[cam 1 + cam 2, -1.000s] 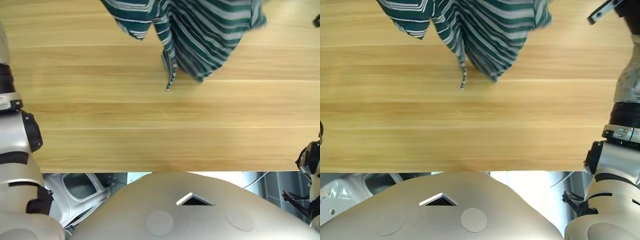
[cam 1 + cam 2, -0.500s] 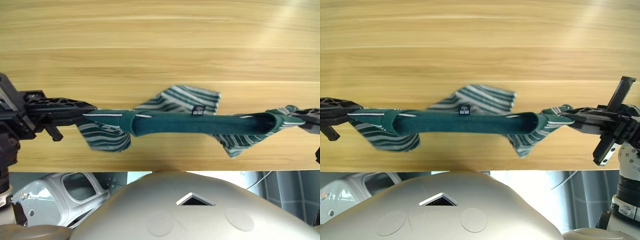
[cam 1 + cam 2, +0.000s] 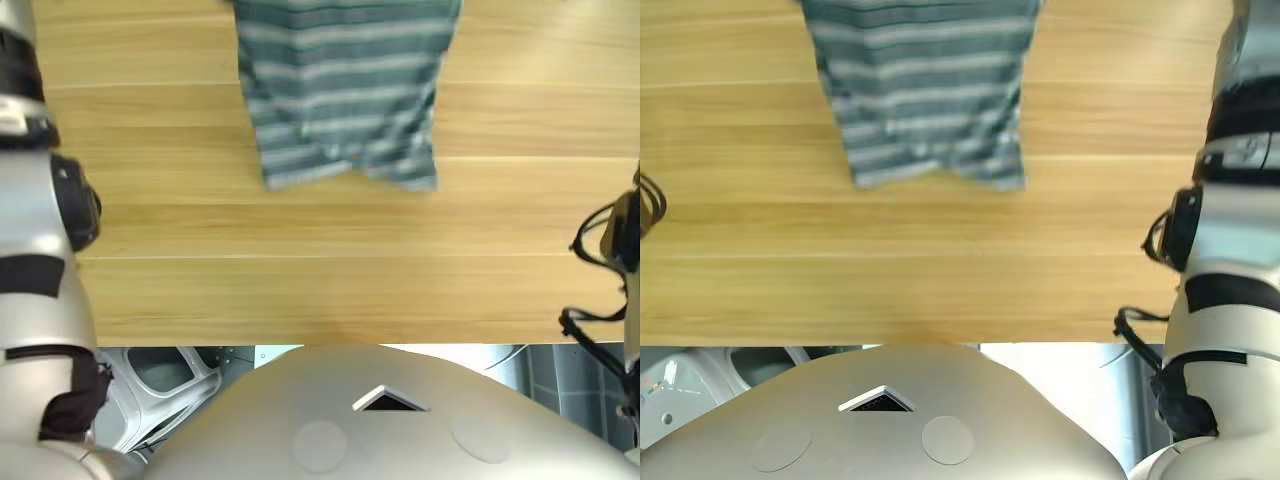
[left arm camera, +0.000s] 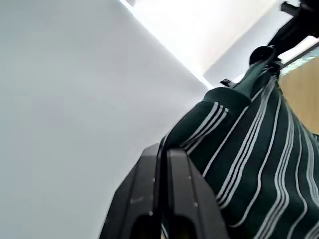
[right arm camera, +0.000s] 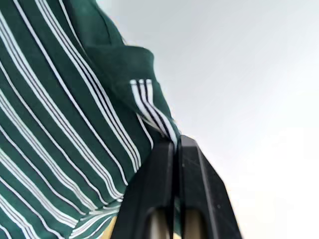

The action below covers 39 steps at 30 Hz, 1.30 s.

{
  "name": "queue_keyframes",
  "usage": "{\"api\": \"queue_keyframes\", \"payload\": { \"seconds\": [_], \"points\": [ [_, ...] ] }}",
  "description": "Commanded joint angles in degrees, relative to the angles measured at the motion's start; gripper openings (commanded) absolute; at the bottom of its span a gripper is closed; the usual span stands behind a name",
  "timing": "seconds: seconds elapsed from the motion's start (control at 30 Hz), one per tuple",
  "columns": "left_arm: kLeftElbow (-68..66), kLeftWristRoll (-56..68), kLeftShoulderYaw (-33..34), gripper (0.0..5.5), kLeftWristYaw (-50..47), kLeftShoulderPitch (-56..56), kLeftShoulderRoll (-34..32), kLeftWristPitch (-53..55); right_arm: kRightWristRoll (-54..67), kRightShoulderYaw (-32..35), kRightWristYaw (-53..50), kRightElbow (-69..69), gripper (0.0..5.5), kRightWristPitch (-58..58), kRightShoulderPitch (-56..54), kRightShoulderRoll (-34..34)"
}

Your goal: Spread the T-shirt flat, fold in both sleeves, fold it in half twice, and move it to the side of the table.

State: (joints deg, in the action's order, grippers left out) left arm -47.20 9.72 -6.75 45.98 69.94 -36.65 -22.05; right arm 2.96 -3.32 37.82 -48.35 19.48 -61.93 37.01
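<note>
Pale wooden desk (image 3: pixel 320 280) spans the head view; the T-shirt (image 3: pixel 340 100) is at top centre, hem toward the frame's middle. Left hand (image 4: pixel 160 152) and right hand (image 5: pixel 175 142) each pinch its striped cloth.

A light wooden table (image 3: pixel 320 280) with long plank-like grain lines spans the full width of both eye views, its near edge running straight across. A dark green white-striped T-shirt (image 3: pixel 340 100) hangs over the far part. Whether its hem touches the wood cannot be told.

The left gripper (image 4: pixel 162 149) and right gripper (image 5: pixel 174 143) have raised the shirt (image 3: pixel 340 100) over the desk's (image 3: pixel 320 285) far part; it now hangs spread.
</note>
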Motion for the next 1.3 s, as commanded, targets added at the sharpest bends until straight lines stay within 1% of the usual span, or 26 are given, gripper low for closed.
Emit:
{"api": "queue_keyframes", "payload": {
  "seconds": [0.03, 0.1, 0.13, 0.2, 0.27, 0.33, 0.4, 0.43, 0.47, 0.5, 0.53, 0.6, 0.67, 0.77, 0.97, 1.07, 1.13, 1.17, 1.3],
  "points": [
    [-9.7, -1.8, 14.0, 0.03, -23.2, 19.8, -10.4, -13.4, -3.6, 10.3, -21.1, -5.1, 0.00, 13.5, -14.1, 10.6],
    [-7.1, -2.8, 14.5, 0.03, -20.8, 8.7, -11.4, -20.5, -3.9, 11.8, -21.9, -1.7, 0.00, 20.2, -4.7, 10.6],
    [-7.2, -4.7, 14.3, 0.03, -21.3, 2.8, -11.6, -24.5, -4.6, 11.8, -22.2, -1.0, 0.00, 23.2, -0.5, 10.3],
    [-8.0, -6.0, 14.3, 0.03, -20.3, -10.0, -9.6, -31.7, -6.5, 10.9, -22.3, -1.2, 0.00, 27.3, 6.6, 9.4],
    [-7.4, -5.8, 12.2, 0.03, -16.4, -23.1, -6.3, -36.4, -7.1, 8.8, -19.9, -2.8, 0.00, 28.9, 12.5, 7.1],
    [-7.6, -9.5, 6.4, 0.03, -14.0, -35.7, -2.7, -40.1, -8.0, 5.3, -15.6, -3.6, 0.00, 29.4, 18.9, 4.6],
    [-6.7, -7.3, 1.2, 0.03, -6.6, -46.2, 1.3, -40.0, -9.4, 1.2, -11.6, -3.1, 0.00, 30.2, 26.0, 3.0],
    [-5.4, -4.5, -1.8, 0.03, -0.4, -52.0, 3.2, -38.7, -9.3, -1.6, -8.2, -1.2, 0.00, 30.5, 31.1, 2.0],
    [-4.4, -3.2, -5.0, 0.03, 4.1, -57.2, 4.3, -38.5, -9.1, -4.9, -4.2, 2.0, 0.00, 30.7, 36.7, 1.7],
    [-1.8, -1.7, -7.9, 0.03, 7.6, -62.4, 4.7, -37.8, -5.9, -8.3, 1.4, 7.5, 0.00, 29.6, 42.9, 2.1],
    [1.6, 0.2, -10.0, 0.03, 11.1, -66.7, 4.0, -37.3, -2.6, -11.9, 7.5, 14.4, 0.00, 28.2, 49.6, 4.3],
    [7.4, 4.3, -10.5, 0.03, 15.1, -70.8, 2.1, -35.5, 3.6, -16.1, 16.7, 25.4, 0.00, 26.2, 58.9, 9.6],
    [11.8, 7.6, -9.0, 0.03, 17.7, -71.7, -0.6, -33.6, 10.0, -16.7, 22.8, 33.6, 0.00, 24.2, 63.8, 13.0],
    [16.5, 8.7, -7.1, 0.03, 19.3, -72.3, -3.7, -31.4, 14.2, -16.1, 27.5, 39.1, 0.00, 21.0, 66.3, 15.3],
    [22.5, 5.3, -5.2, 0.03, 18.4, -74.4, -7.3, -29.9, 7.5, -15.7, 27.7, 34.5, 0.00, 17.7, 66.4, 14.3],
    [25.9, 4.8, -6.1, 0.03, 19.8, -76.9, -8.9, -29.1, 2.2, -16.1, 26.3, 30.6, 0.00, 17.4, 66.2, 13.7],
    [27.5, 3.1, -7.2, 0.03, 20.7, -78.4, -9.8, -28.4, 1.3, -16.1, 26.9, 29.7, 0.00, 17.6, 66.2, 13.6],
    [28.3, 2.1, -7.6, 0.31, 21.0, -78.9, -10.3, -28.0, 1.7, -16.0, 27.7, 30.2, 0.00, 17.7, 66.7, 14.2],
    [33.7, -0.1, -8.5, 0.80, 21.4, -80.5, -12.4, -25.7, 4.5, -15.2, 30.6, 33.6, 0.00, 17.3, 68.7, 16.5]
  ]
}}
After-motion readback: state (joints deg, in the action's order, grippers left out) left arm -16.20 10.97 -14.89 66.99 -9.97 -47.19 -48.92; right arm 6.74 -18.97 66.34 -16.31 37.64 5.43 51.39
